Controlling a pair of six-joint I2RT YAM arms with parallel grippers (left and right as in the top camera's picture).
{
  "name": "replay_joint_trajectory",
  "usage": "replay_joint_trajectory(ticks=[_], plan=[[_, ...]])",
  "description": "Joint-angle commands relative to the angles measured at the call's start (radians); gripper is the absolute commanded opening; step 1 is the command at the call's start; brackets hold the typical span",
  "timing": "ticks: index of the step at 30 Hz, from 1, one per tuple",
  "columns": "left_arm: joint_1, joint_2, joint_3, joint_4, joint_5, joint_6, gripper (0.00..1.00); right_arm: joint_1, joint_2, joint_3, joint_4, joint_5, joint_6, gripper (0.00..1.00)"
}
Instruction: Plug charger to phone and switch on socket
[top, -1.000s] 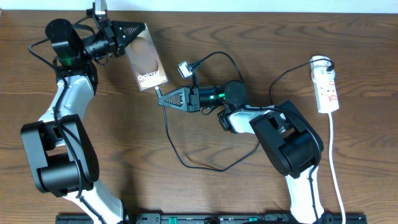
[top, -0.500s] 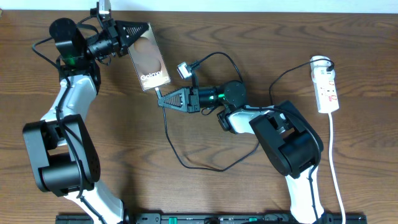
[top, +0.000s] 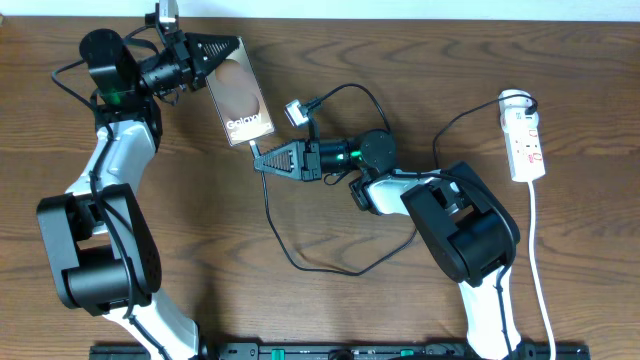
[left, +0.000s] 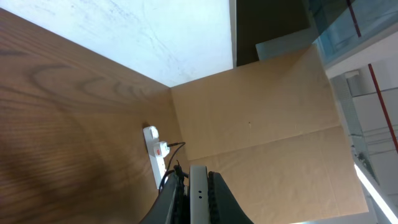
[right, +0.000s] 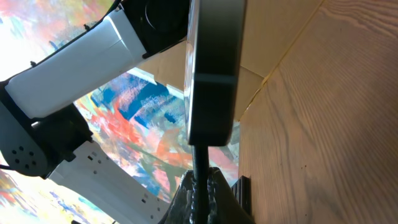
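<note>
The phone (top: 240, 100) is held above the far left part of the table (top: 590, 260), screen up and tilted, its lettered end toward the centre. The left end effector (top: 230, 48) pinches the phone's far end; in the left wrist view its fingers (left: 226, 200) press against both faces of the edge-on phone. The charger (right: 199, 160) meets the phone's lower edge, seen edge-on in the right wrist view; whether the tip is fully seated cannot be told. The right end effector (top: 258, 158) is closed on the charger just below the phone. The black cable loops across the table's middle. The socket (top: 526, 135) lies well apart at the far right.
</note>
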Motion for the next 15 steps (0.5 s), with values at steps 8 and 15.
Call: replay_joint_trajectory(ticks=[8,15], plan=[[-0.009,-0.015,0.014,0.009,0.048,0.003,0.07,-0.011,0.003,0.004,0.040,0.061,0.007,0.01],[-0.008,-0.015,0.014,0.010,0.052,0.010,0.07,-0.015,0.003,0.004,0.040,0.061,0.010,0.01]])
